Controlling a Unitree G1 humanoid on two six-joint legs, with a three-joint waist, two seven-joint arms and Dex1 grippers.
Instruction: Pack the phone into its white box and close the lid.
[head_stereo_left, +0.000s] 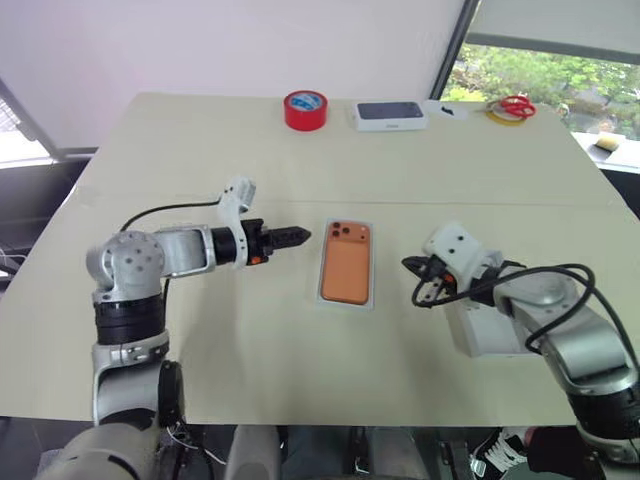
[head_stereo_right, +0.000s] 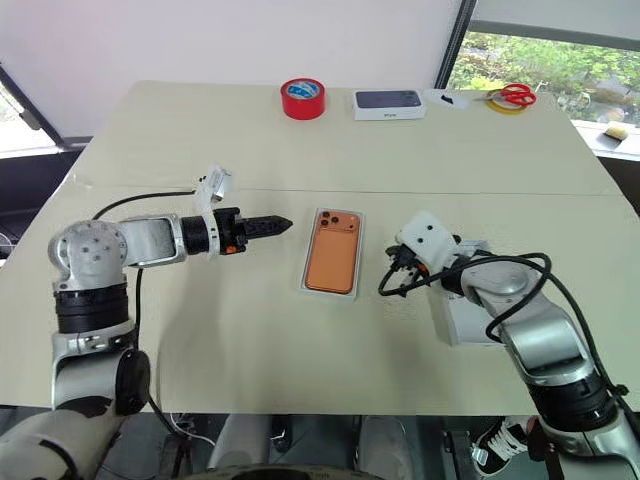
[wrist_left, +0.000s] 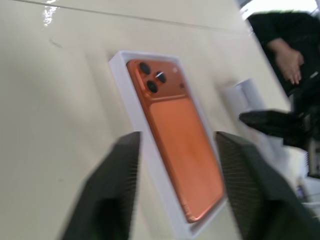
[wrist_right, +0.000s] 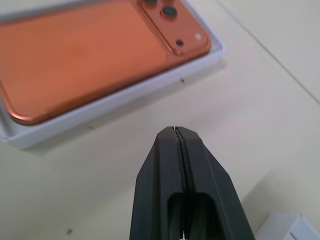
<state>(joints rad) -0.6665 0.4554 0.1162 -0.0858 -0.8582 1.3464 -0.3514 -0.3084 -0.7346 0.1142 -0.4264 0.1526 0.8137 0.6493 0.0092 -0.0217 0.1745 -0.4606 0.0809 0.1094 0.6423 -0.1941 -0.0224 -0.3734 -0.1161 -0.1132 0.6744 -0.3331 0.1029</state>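
Note:
The orange phone (head_stereo_left: 346, 265) lies back up, its three lenses at the far corner, inside the shallow white box (head_stereo_left: 345, 304) at the middle of the table. Left of the box, my left gripper (head_stereo_left: 300, 236) points at it and hovers a short way off; in the left wrist view its fingers (wrist_left: 120, 170) stand apart around nothing. On the other side of the box, my right gripper (wrist_right: 176, 131) is shut and empty, just off the box's side. A white rectangular piece (head_stereo_left: 485, 335) lies under my right forearm, mostly covered; whether it is the lid I cannot tell.
Along the far edge stand a red tape roll (head_stereo_left: 305, 109), a small white box with a dark top (head_stereo_left: 389, 115) and red-handled scissors on a yellow ring (head_stereo_left: 512, 107). A person's hand (wrist_left: 287, 60) is in the left wrist view beyond the table.

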